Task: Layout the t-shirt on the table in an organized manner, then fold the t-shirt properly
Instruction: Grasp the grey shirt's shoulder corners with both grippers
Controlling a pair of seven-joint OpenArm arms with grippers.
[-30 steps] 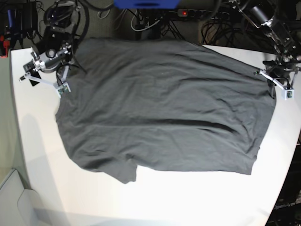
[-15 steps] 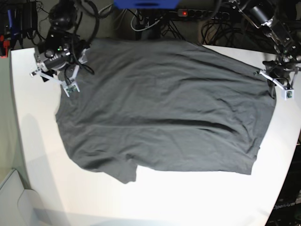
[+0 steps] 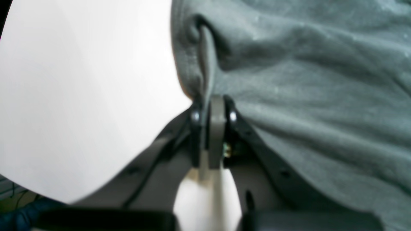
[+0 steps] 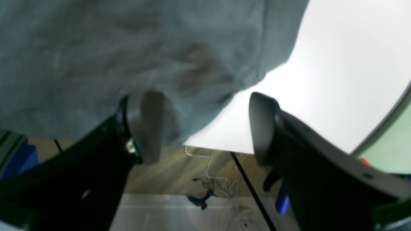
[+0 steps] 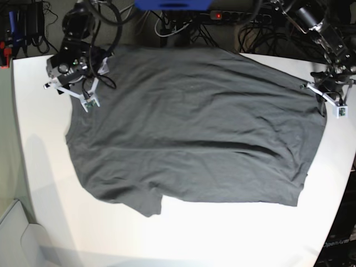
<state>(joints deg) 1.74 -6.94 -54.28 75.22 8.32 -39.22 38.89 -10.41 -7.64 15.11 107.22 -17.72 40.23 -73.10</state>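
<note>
dark charcoal-grey wrinkly cloth t-shirt (image 5: pixel 194 122) spread on white matte table (image 5: pixel 233 233) | left gripper (image 3: pixel 210 110) pinching its edge, contact blurred | right gripper (image 4: pixel 205 128) spread wide, empty, over its corner

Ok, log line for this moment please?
t-shirt: spread on table, wrinkled | left gripper: shut on shirt edge | right gripper: open at far corner, holding nothing

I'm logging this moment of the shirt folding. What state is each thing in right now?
t-shirt: spread flat on the table, wrinkled, not yet folded, far edge at the table's back edge.
table: white, bare in front of the shirt.
left gripper: shut, pinching the shirt's edge.
right gripper: open, over the shirt's corner, holding nothing.
</note>
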